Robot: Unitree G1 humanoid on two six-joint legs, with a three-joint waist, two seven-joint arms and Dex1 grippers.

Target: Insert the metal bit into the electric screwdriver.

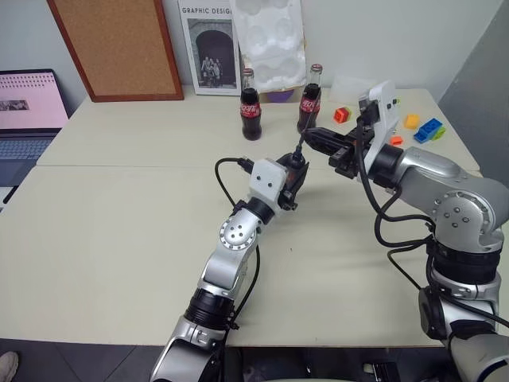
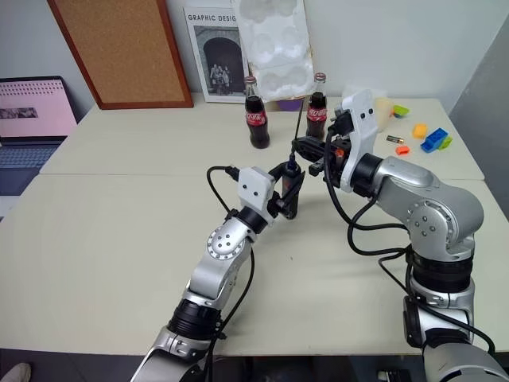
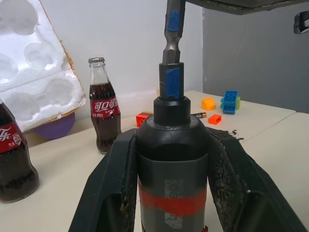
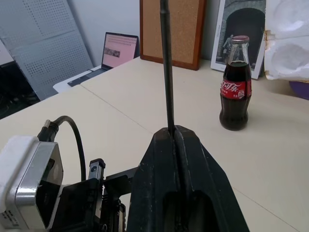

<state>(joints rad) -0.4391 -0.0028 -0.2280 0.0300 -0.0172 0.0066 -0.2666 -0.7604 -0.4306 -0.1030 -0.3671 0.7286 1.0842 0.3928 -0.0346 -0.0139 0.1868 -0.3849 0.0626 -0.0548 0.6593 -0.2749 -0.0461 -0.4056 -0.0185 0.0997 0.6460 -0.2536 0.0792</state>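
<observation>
1. Presently the metal bit (image 3: 172, 36) stands upright with its lower end seated in the blue-taped collar at the front of the electric screwdriver (image 3: 173, 159); its hex shank also carries a patch of blue tape.
2. The screwdriver, black with a red band, points upward, clamped between the two fingers of the left gripper (image 1: 296, 177), above the middle of the table (image 1: 119, 239).
3. The right gripper (image 4: 175, 137) is clenched on the bit's thin shaft, which rises straight out from between its closed fingers; in the head views this gripper sits just above and beside the screwdriver's tip.
4. Behind the two grippers stand two cola bottles (image 1: 250, 105), near each other at the table's far side.
5. A white foam tray (image 1: 269, 40), a "Graphic Design" book (image 1: 208, 48) and a cork board (image 1: 119, 48) lean against the wall.
6. Coloured toy bricks (image 1: 427, 129) lie at the far right of the table; a small battery (image 3: 200, 115) lies among them.
7. A laptop (image 1: 28, 111) sits open at the far left.
</observation>
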